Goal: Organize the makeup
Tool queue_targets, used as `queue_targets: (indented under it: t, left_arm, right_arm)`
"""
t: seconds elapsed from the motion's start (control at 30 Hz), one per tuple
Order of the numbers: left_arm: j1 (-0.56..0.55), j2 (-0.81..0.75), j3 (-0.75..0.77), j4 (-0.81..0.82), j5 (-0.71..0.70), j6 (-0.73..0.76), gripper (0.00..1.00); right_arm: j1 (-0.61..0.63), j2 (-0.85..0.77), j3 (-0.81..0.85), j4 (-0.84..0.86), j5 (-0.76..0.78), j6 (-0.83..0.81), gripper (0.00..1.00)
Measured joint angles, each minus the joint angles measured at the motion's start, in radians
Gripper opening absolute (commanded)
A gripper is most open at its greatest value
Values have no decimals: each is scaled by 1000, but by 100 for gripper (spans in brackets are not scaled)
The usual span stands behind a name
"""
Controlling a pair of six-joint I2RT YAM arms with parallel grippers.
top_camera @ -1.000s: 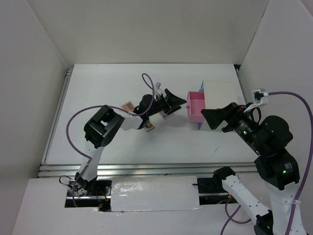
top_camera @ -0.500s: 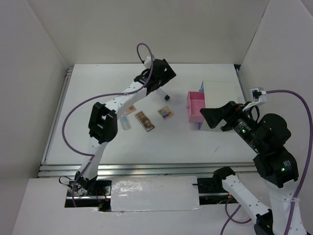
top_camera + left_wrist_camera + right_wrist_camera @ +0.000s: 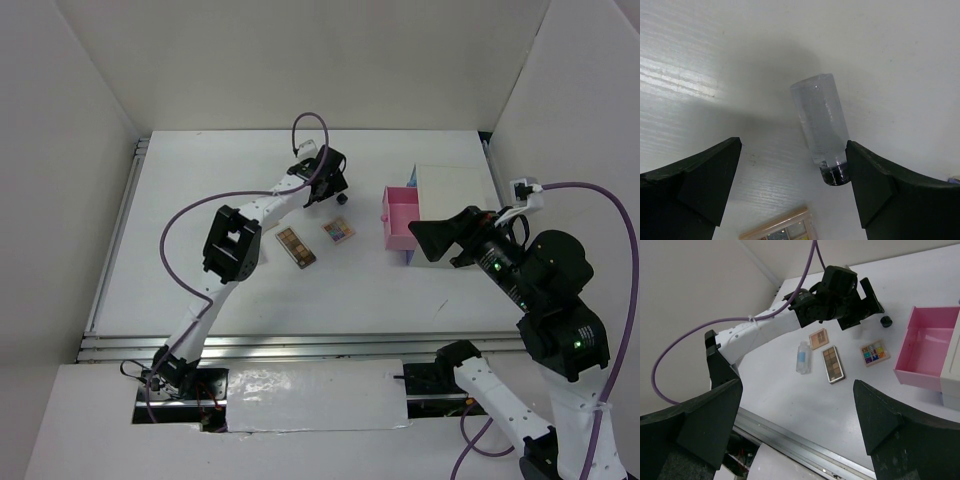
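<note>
We see the left gripper (image 3: 794, 142) wide open around the lying clear bottle (image 3: 822, 122), not gripping it, and the right gripper (image 3: 797, 382) open, holding nothing.

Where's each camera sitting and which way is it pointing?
Top external: high behind the robot, looking down on the table; left arm and right arm show.
Left wrist: faces down at the black-capped bottle; open left gripper frames it.
Right wrist: faces across at the left arm and palettes; open right gripper shows.
Shared: top external and right wrist see the palettes.
</note>
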State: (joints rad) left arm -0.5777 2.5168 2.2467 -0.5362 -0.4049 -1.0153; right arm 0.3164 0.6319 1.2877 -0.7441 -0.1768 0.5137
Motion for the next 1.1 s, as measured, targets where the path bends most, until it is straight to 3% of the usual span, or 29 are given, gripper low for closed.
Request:
queue_targets:
  t: [0.3,0.4,0.47,0.63,0.77,0.8,0.93,1.1]
  left_arm:
    - [-4,15,-6,56,6,29,99]
    - [-6,77,93,34,5,48,96]
    - [-9,105,134,33,-1,53,88]
    - [-10,106,135,10,-8,70,53]
    - [-11,106,135,-13,-19,89,44]
    - [-11,106,135,-14,-21,99,28]
    - [-11,71,58,41,-25,126,2]
    - [0,-53,-157,134,4,205,0]
  right_arm:
    - [0,-2,-36,3,0,-7,100]
    - [0,-2,-39,4,0,-10,100]
    - [0,-7,-42,6,0,-10,100]
    - [0,-25,-58,11,6,-10,100]
    - [0,-26,-58,13,6,-10,100]
    - [0,-26,-58,13,6,-10,100]
    - [0,-31,-58,17,6,-10,100]
    - [0,-35,-58,18,5,-10,99]
